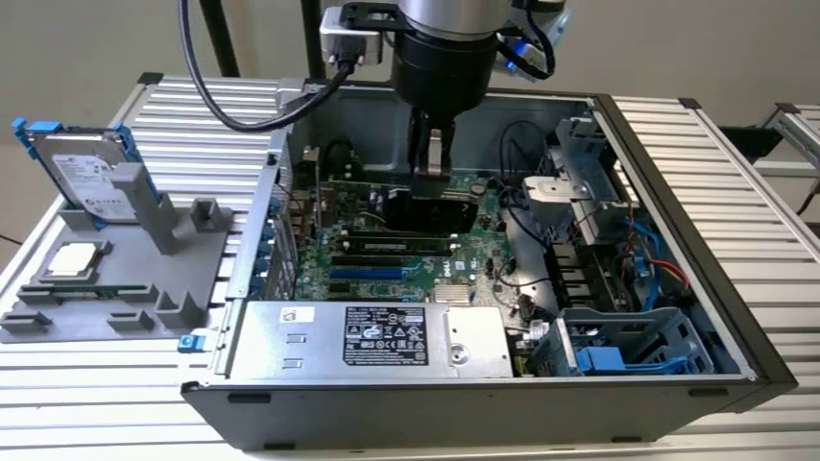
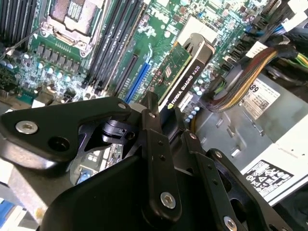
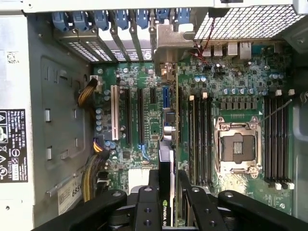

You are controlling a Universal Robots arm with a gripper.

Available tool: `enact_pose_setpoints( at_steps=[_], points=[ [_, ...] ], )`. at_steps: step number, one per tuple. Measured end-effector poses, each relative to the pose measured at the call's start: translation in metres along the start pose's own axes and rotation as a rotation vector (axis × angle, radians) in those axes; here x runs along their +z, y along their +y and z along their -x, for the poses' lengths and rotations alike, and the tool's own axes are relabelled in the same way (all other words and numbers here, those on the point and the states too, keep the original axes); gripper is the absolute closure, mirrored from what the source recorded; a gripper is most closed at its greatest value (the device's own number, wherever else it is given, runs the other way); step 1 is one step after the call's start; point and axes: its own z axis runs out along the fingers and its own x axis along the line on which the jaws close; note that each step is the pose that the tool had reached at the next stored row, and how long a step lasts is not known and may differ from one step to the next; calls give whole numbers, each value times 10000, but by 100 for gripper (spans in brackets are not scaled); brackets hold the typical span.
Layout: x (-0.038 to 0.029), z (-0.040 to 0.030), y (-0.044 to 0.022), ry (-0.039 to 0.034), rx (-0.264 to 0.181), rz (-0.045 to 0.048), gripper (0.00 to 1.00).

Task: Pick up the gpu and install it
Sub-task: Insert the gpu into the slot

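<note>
The gpu (image 1: 429, 206) is held upright on its long edge inside the open computer case (image 1: 666, 240), just over the large green motherboard (image 1: 384, 274). My gripper (image 1: 432, 171) comes straight down from above and is shut on the card's upper edge. In the second wrist view the gpu (image 2: 185, 72) shows its green board and black cooler, clamped by the gripper (image 2: 166, 120). In the first wrist view the gpu (image 3: 166, 159) is seen edge-on between the fingers (image 3: 154, 185), and its silver bracket (image 3: 168, 45) reaches the case's rear slot openings. I cannot tell whether its lower edge sits in a slot.
A silver power supply (image 1: 372, 336) lies along the case's near side in the exterior view. Drive cages and cables (image 1: 615, 279) line the exterior view's right. Blue slot clips (image 3: 120, 19) run along the rear wall. Outside, a grey fixture (image 1: 154, 240) holds a silver hard drive (image 1: 84, 178) and a processor (image 1: 71, 261).
</note>
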Motion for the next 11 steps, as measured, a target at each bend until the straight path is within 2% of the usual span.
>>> enact_pose_setpoints(
  at_steps=[11],
  points=[
    [171,-5,18,2,90,0,100]
  ],
)
